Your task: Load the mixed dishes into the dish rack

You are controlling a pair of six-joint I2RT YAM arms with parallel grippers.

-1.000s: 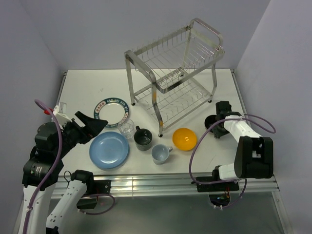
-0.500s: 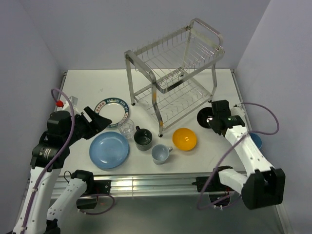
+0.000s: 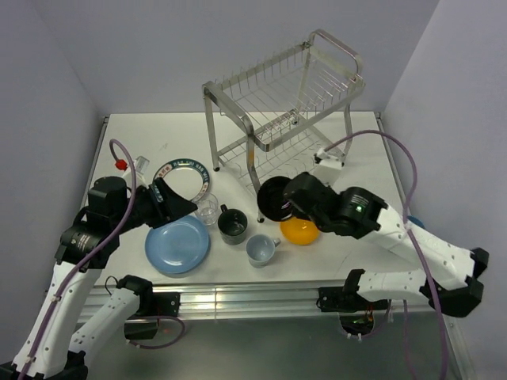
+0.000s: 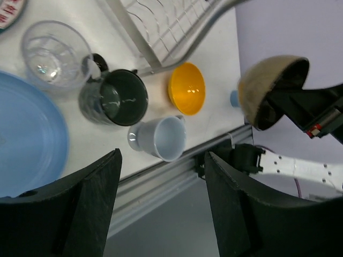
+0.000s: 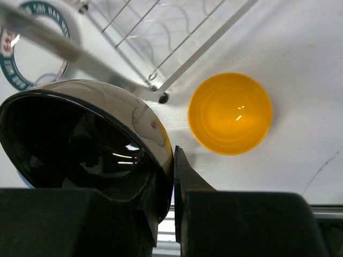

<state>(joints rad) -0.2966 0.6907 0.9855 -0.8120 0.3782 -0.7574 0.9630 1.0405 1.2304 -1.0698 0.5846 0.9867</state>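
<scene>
The silver wire dish rack [image 3: 285,103] stands at the back of the table. My right gripper [image 5: 174,176] is shut on the rim of a dark bowl [image 5: 80,134], glossy black inside and tan outside, held tilted in the air before the rack's front leg [image 3: 276,198]. Below it sits the orange bowl [image 5: 230,113], partly hidden under the arm in the top view. My left gripper [image 4: 162,160] hovers open and empty over the left-hand dishes: the light blue plate [image 3: 177,244], clear glass [image 3: 207,209], dark mug [image 3: 234,226] and pale mug [image 3: 260,249].
The white plate with the green rim [image 3: 182,179] lies behind the left gripper [image 3: 181,207]. A blue cup [image 3: 414,225] peeks out behind the right arm near the table's right edge. The metal rail [image 3: 238,299] runs along the front edge.
The right arm has swung left from the table's right side, carrying the dark bowl to the front of the rack. The left gripper has shifted right and its jaws have narrowed a little.
</scene>
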